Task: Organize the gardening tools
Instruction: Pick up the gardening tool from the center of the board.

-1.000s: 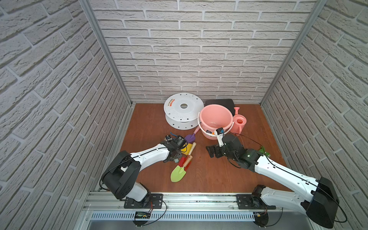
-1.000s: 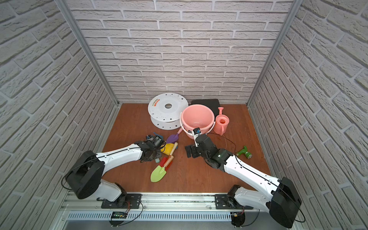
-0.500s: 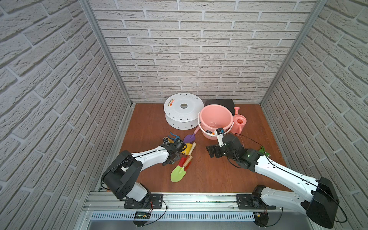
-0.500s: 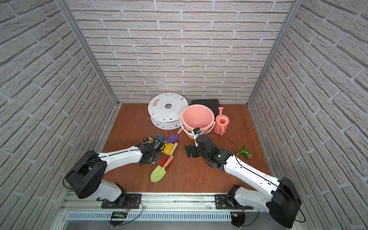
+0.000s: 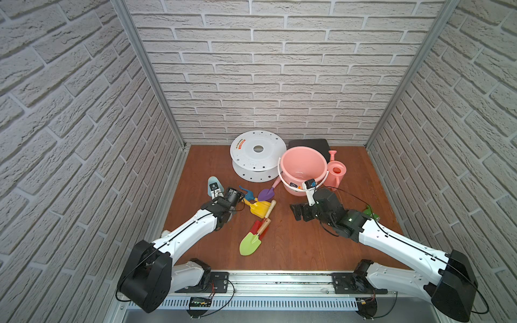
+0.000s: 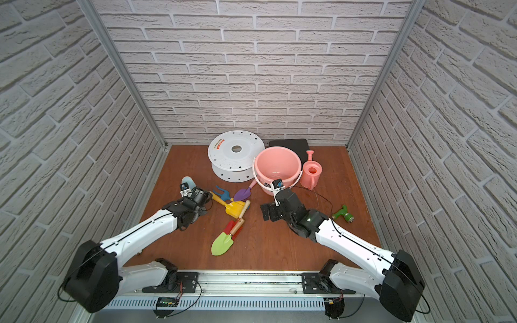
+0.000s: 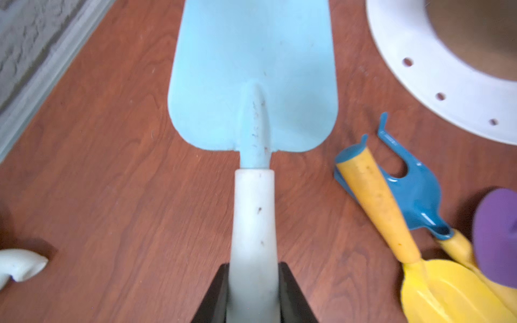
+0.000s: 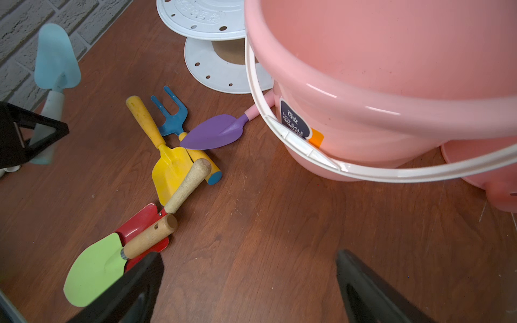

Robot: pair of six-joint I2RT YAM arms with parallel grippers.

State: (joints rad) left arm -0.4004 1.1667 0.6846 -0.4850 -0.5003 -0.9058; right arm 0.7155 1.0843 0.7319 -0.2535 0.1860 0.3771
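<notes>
My left gripper is shut on the white handle of the pale-blue trowel, whose blade points toward the back left. To its right lies a pile of tools. It holds the blue claw fork, yellow scoop, purple trowel and green spade, which lies on a red spade. The pink watering can stands right of the bucket. My right gripper is open and holds nothing, low over bare floor in front of the bucket.
The large pink bucket stands at the back middle. A white spool sits to its left and a black pad behind it. A green tap fitting lies right of my right arm. A white fitting lies near the left wall.
My left gripper has shut on the pale-blue trowel's handle and swung it left, away from the pile. The right arm has not moved.
</notes>
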